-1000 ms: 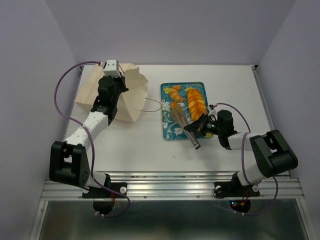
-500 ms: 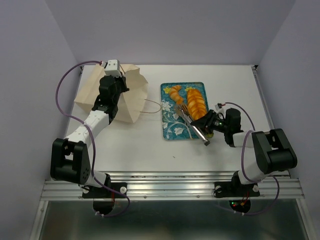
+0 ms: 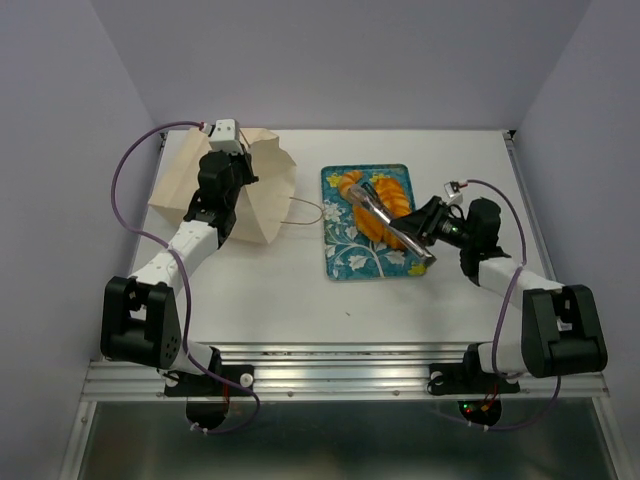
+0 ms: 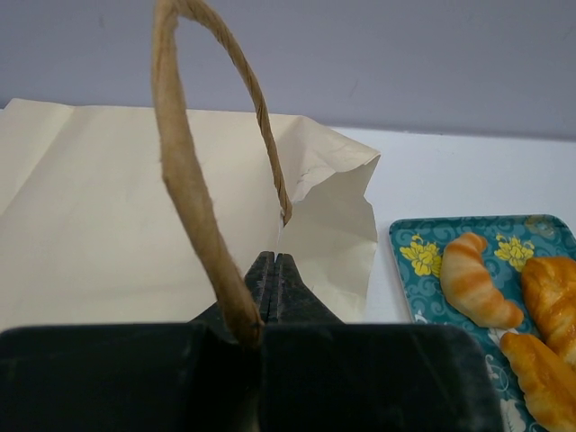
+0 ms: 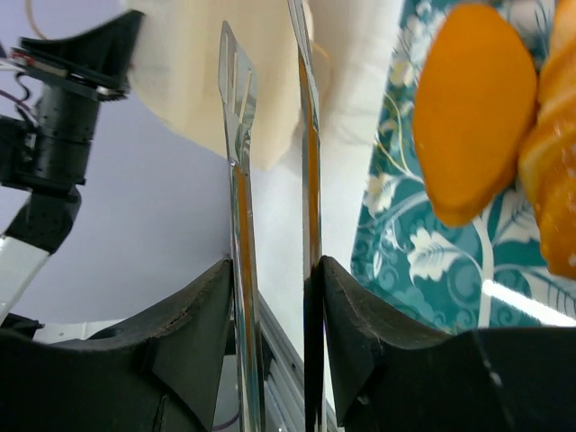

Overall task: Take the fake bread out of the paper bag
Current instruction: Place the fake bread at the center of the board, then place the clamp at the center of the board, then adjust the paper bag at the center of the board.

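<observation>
**White tabletop (image 3: 300, 290): fake bread (image 3: 390, 200) out of paper bag (image 3: 265, 195)**

I see my left gripper (image 4: 274, 270) with jaws clamped at the bag's handle (image 4: 189, 180), the bag held open. Right gripper (image 5: 274, 297) jaws squeeze metal tongs (image 5: 238, 135) over the bread on the teal tray (image 3: 345, 265).

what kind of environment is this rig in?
Probably a lab test cell: blank lavender walls box in a white table, the arms bolt to an aluminium rail, and fake bread sits on a tray.

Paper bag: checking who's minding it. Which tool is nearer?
Left. The left tool is shut on the paper bag by its handle; the right tool holds tongs over the tray, apart.
</observation>
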`<state>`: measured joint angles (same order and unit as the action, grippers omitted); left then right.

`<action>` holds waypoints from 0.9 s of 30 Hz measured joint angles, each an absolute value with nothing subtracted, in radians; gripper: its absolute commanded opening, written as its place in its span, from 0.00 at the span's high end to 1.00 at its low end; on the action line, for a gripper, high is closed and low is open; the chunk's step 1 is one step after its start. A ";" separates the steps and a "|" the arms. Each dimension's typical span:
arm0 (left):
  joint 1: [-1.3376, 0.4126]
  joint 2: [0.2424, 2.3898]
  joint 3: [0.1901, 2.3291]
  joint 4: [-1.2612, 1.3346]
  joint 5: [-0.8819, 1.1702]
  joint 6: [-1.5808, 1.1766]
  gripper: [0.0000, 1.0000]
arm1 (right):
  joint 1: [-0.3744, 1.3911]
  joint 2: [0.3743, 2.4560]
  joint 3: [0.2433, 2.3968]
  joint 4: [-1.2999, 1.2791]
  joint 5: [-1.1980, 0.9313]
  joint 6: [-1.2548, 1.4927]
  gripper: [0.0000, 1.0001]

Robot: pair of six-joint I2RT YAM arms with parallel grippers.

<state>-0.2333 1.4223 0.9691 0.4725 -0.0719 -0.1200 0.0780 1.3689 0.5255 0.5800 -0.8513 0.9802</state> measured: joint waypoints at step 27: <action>-0.227 1.412 0.948 0.324 0.131 0.116 0.64 | -0.098 1.735 0.976 0.272 -0.028 0.368 0.52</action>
<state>-0.2272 1.4124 0.9482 0.3244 0.1310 0.1158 -0.0978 1.7351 0.9764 0.2722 -0.0280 0.3679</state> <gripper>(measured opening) 0.246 0.479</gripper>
